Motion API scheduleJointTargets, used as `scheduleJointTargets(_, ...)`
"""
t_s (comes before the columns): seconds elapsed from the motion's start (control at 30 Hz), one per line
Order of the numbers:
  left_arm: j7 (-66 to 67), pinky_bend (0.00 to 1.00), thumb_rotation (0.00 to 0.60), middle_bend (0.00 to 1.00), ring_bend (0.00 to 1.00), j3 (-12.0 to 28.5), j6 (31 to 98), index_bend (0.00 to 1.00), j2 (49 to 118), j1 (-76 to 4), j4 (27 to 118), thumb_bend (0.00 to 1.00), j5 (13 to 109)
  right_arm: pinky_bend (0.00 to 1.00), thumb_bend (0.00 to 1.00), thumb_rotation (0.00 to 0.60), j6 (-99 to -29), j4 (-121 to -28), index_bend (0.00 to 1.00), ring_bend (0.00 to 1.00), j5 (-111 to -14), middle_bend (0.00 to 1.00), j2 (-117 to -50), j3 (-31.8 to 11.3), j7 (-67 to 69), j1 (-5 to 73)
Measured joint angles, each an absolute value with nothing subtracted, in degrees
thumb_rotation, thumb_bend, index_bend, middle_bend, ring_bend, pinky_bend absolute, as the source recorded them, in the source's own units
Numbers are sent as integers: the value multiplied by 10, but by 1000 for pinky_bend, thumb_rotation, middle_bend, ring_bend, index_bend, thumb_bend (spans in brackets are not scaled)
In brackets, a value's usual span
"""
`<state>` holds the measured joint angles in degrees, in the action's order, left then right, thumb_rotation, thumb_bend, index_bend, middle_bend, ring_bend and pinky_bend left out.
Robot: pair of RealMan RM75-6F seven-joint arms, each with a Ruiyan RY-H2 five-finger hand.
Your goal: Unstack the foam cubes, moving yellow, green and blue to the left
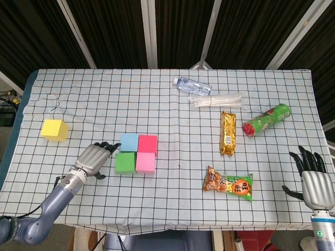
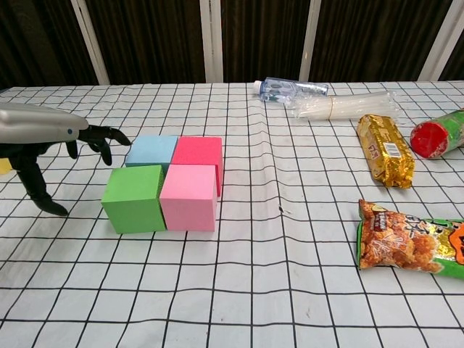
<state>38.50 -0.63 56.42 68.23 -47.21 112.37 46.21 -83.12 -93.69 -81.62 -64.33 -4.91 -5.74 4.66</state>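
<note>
Four foam cubes sit together in a square on the checked cloth: green (image 1: 125, 162) (image 2: 133, 198) front left, pink (image 1: 145, 162) (image 2: 189, 196) front right, blue (image 1: 129, 141) (image 2: 151, 151) behind the green, red (image 1: 147, 143) (image 2: 196, 155) behind the pink. The yellow cube (image 1: 54, 129) lies alone far to the left. My left hand (image 1: 95, 158) (image 2: 51, 138) hovers just left of the green cube, fingers apart and pointing toward the blue one, holding nothing. My right hand (image 1: 312, 178) is at the table's front right corner, fingers spread, empty.
A water bottle (image 1: 191, 85), a bag of clear straws (image 1: 218, 99), a gold snack pack (image 1: 227, 133), a green and red can (image 1: 266, 120) and an orange snack bag (image 1: 228, 183) lie on the right half. The table's left edge runs beside the yellow cube.
</note>
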Motion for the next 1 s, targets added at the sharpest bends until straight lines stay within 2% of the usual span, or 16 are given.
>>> scheduleJointTargets(0.23,398,239,600,166,155,-11,565,0,687,-482,1126,0,445,0,59,600,-831,-937,170,67,-818,23,-642,-47,-55,46)
scheduleJointTargets(0.53,384,221,600,135,144,12,551,0,745,-501,1069,0,436,0,59,600,-829,-936,170,74,-815,22,-640,-49,-50,46)
scheduleJointTargets(0.67,380,182,600,118,82,20,542,0,766,-514,1047,0,424,0,59,600,-829,-936,170,81,-814,23,-640,-50,-48,46)
scheduleJointTargets(0.83,379,174,600,85,55,29,546,0,786,-523,1033,0,427,0,59,600,-830,-937,169,101,-816,23,-638,-48,-48,45)
scheduleJointTargets(0.9,374,179,600,96,60,30,546,0,791,-524,1031,0,436,0,59,600,-829,-937,169,109,-815,23,-638,-48,-48,45)
scheduleJointTargets(1.0,374,230,600,157,124,26,542,2,793,-527,1036,0,442,0,58,600,-827,-938,170,114,-812,23,-636,-49,-47,46)
